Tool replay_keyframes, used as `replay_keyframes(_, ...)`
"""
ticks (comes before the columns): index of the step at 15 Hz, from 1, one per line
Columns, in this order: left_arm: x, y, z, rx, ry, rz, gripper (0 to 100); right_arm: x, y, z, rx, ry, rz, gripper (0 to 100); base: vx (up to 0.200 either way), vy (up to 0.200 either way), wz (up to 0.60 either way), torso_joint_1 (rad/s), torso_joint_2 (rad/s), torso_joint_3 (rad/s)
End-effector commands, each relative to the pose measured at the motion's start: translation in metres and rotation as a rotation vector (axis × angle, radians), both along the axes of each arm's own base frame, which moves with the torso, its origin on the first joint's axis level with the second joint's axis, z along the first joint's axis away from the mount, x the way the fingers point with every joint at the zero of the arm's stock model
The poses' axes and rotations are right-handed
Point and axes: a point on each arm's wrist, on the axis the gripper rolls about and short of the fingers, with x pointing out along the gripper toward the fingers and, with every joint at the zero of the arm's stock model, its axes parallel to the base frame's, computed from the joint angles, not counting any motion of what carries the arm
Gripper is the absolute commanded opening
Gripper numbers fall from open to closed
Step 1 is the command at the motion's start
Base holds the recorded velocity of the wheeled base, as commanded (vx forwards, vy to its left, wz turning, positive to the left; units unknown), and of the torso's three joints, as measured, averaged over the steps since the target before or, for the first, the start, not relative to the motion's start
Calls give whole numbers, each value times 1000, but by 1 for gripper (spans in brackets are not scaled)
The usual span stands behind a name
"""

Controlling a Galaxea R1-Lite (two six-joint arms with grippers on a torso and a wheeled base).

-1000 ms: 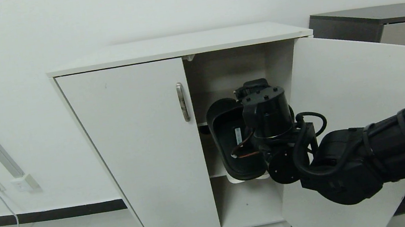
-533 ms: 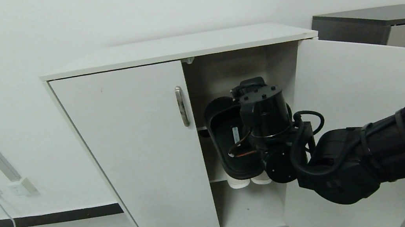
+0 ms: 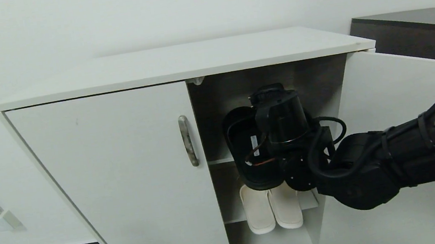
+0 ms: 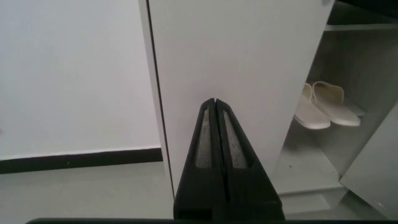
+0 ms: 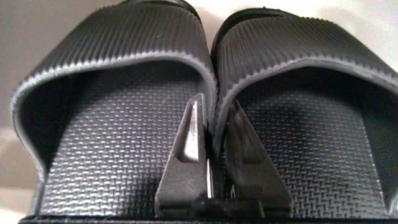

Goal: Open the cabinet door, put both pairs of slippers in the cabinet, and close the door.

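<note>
Slippers (image 5: pixel 112 81), black with ribbed straps, sit pinched in right gripper (image 5: pixel 214 107).

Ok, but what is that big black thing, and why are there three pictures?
The big black thing is a robot's right arm. The wide picture comes from a camera on its head, facing a white cabinet whose right door is open. The other two come from cameras on its wrists. The right gripper pinches a pair of black slippers, held up at the cabinet's opening. A pair of white slippers lies on a shelf below. The left gripper is shut and empty, near the closed left door.
</note>
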Motion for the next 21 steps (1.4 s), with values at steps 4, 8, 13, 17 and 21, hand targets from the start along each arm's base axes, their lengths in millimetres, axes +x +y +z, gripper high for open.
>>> replay_keyframes(4, 0, 0, 0, -2, 0, 1, 0, 23, 12, 15, 80, 92, -23, 0, 0, 0, 0, 0, 0, 0)
replay_keyframes(8, 0, 0, 0, -2, 0, 1, 0, 53, 14, 5, 84, 90, -59, 0, 0, 0, 0, 0, 0, 0)
replay_keyframes(13, 0, 0, 0, -2, 0, 1, 0, 78, 15, -9, 79, 99, -76, 0, 0, 0, 0, 0, 0, 0)
replay_keyframes(17, 0, 0, 0, -2, 0, 1, 0, 81, 15, -15, 70, 106, -83, 0, 0, 0, 0, 0, 0, 0)
replay_keyframes(21, 0, 0, 0, -2, 0, 1, 0, 82, 15, -17, 60, 109, -83, 100, 0, 0, 0, 0, 0, 0)
